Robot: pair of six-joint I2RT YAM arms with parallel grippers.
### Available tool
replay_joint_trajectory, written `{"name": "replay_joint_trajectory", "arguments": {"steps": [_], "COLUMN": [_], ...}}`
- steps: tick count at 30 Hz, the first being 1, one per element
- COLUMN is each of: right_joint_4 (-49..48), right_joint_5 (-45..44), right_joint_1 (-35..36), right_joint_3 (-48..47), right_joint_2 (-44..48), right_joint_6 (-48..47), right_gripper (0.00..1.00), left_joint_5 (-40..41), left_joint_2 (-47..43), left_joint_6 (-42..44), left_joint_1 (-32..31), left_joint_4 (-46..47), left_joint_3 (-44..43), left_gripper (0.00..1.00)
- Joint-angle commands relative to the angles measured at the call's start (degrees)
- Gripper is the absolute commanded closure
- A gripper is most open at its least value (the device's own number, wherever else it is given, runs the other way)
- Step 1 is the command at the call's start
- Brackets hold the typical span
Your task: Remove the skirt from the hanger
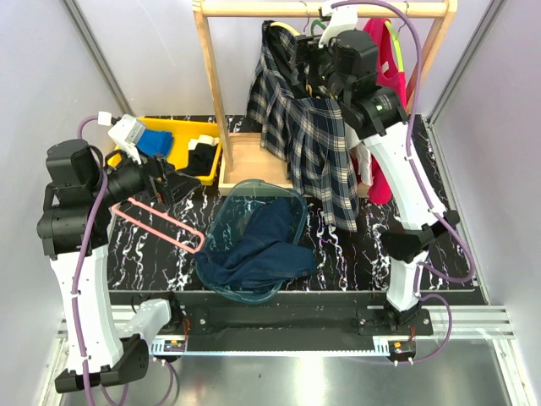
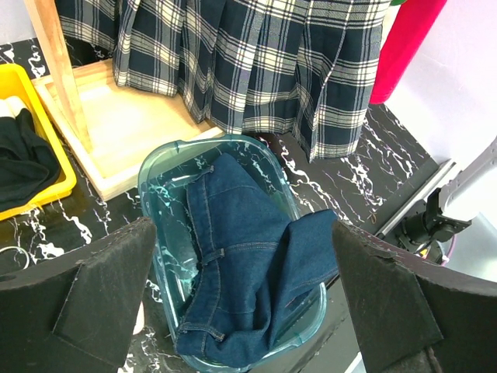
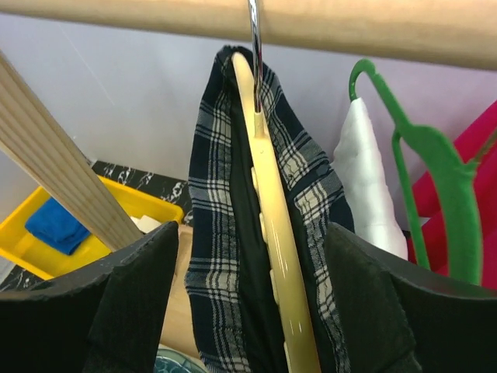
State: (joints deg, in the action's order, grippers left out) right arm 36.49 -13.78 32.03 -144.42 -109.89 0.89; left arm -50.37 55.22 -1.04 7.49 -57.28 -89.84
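- A yellow bin (image 1: pixel 186 123) sits at the far left of the table, with a blue cloth (image 1: pixel 155 141) and dark items inside.
- The left gripper (image 2: pixel 242 256) hovers near the bin, jaws spread wide and holding nothing.
- A pink hanger (image 1: pixel 165 219) lies flat on the table just beside it, to the near side.
- A clear teal basin (image 2: pixel 155 167) stands mid-table with a denim garment (image 1: pixel 262 249) heaped in it, one part draped over the rim.
- A wooden rack (image 1: pixel 211 85) stands at the far side, behind the basin.
- The plaid skirt (image 1: pixel 313 144) hangs from the rack's rod on a cream hanger (image 3: pixel 276 256), its hem reaching down beside the basin.
- The right gripper (image 3: pixel 252 241) is up at the skirt's waistband, jaws released, one finger on each side of skirt and hanger.
- A green hanger (image 3: pixel 435 155), a white garment (image 3: pixel 365 186) and a red garment (image 1: pixel 389 68) crowd the rod just right of the skirt.
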Motion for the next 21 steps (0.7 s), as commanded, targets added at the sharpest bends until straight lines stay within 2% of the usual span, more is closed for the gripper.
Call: {"name": "replay_joint_trajectory", "arguments": {"steps": [1, 3, 6, 7, 8, 13, 14, 21], "right_joint_4": [0.2, 0.2, -0.2, -0.4, -0.4, -1.5, -2.2, -9.1], "right_joint_5": [2.9, 3.1, 4.5, 4.6, 4.6, 5.0, 4.9, 7.3], "right_joint_1": [-1.4, -1.6, -1.9, -1.9, -1.9, -2.0, -1.9, -1.8], "right_joint_3": [-2.4, -2.6, -2.3, -2.1, -2.1, 0.0, 0.5, 3.7], "right_joint_2": [-1.6, -2.1, -2.2, -2.3, -2.3, -1.1, -0.4, 3.1], "right_joint_6": [3.2, 3.1, 2.5, 2.4, 2.3, 2.1, 2.1, -0.2], "right_gripper": [0.21, 0.25, 0.47, 0.62, 0.69, 0.97, 1.00, 1.00], "left_joint_5": [-0.6, -0.3, 0.1, 0.2, 0.3, 0.8, 0.8, 0.4], "left_joint_2": [-0.4, -0.6, -0.9, -0.9, -1.0, -0.9, -0.9, -0.4], "left_joint_6": [2.4, 3.0, 3.3, 3.4, 3.4, 4.2, 4.4, 5.4], "left_joint_1": [0.2, 0.3, 0.2, 0.2, 0.2, 0.3, 0.2, 0.2], "left_joint_4": [2.1, 2.0, 2.1, 2.0, 2.0, 2.1, 2.0, 2.4], "left_joint_3": [0.4, 0.7, 1.2, 1.3, 1.5, 2.4, 2.6, 4.8], "left_gripper": [0.01, 0.01, 0.01, 0.01, 0.01, 0.01, 0.01, 0.01]}}
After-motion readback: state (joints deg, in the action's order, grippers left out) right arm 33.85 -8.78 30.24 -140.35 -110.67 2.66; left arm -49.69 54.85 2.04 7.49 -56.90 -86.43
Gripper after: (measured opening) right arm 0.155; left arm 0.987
